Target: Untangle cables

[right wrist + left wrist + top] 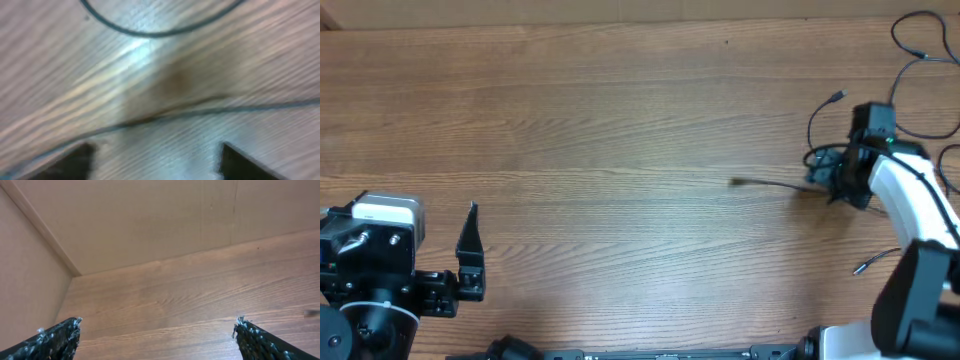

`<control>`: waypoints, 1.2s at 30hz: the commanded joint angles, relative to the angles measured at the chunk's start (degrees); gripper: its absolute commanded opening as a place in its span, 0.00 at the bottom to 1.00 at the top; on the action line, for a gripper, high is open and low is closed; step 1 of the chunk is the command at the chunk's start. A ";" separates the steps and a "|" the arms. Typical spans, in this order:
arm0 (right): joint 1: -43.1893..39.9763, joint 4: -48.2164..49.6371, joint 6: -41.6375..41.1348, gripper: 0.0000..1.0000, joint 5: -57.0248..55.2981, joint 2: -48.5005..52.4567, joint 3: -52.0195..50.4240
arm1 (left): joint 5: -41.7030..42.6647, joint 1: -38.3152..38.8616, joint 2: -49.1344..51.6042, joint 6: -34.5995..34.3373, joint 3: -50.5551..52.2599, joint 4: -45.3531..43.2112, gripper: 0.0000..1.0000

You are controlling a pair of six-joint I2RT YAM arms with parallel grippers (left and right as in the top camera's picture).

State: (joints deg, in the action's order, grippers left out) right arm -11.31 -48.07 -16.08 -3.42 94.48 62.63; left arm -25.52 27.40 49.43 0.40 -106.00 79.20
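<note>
Several thin black cables lie at the far right of the table. One cable [770, 185] runs left from the tangle to a small plug end. Another [820, 118] arcs up to a silver-tipped plug. More loops [918, 45] lie at the back right corner. My right gripper [827, 180] hangs over the tangle, open, low over the wood. In the blurred right wrist view, my right gripper [155, 150] has a cable [200, 112] crossing just ahead of its fingers and a loop [150, 33] beyond, with nothing between the fingers. My left gripper [400, 215] [157, 327] is open and empty at the front left.
Another loose plug end [861, 268] lies beside the right arm's base. In the left wrist view, tan walls [150, 220] close off the back and left of the wooden table [600, 130].
</note>
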 commanded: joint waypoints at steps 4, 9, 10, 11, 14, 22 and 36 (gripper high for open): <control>-0.17 -6.62 -0.61 0.04 -0.04 -3.50 3.04 | -0.04 0.00 -0.52 0.94 0.09 0.33 1.00; 1.11 -6.56 -0.59 0.04 0.33 -3.50 1.49 | 0.00 0.00 -0.52 0.92 0.11 0.35 1.00; 1.33 -6.47 -0.59 0.04 0.57 -3.48 1.36 | 0.00 0.00 -0.52 0.92 0.11 0.35 1.00; 1.49 -6.49 -0.59 0.04 0.76 -3.39 1.33 | 0.02 0.00 -0.52 0.90 0.11 0.39 1.00; 1.62 -6.16 -0.61 0.04 1.99 -3.13 1.22 | 0.02 0.00 -0.52 0.90 0.11 0.79 1.00; 1.62 -0.96 -0.61 0.04 3.76 -2.73 -7.02 | 0.02 0.00 -0.52 0.90 0.11 1.81 1.00; 1.62 6.73 -0.61 0.04 3.76 0.20 -12.46 | 0.07 0.00 -0.52 0.87 0.11 1.86 1.00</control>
State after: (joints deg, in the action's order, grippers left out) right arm -9.93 -42.68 -16.49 0.01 92.25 50.54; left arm -25.54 27.40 49.43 0.38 -106.00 81.08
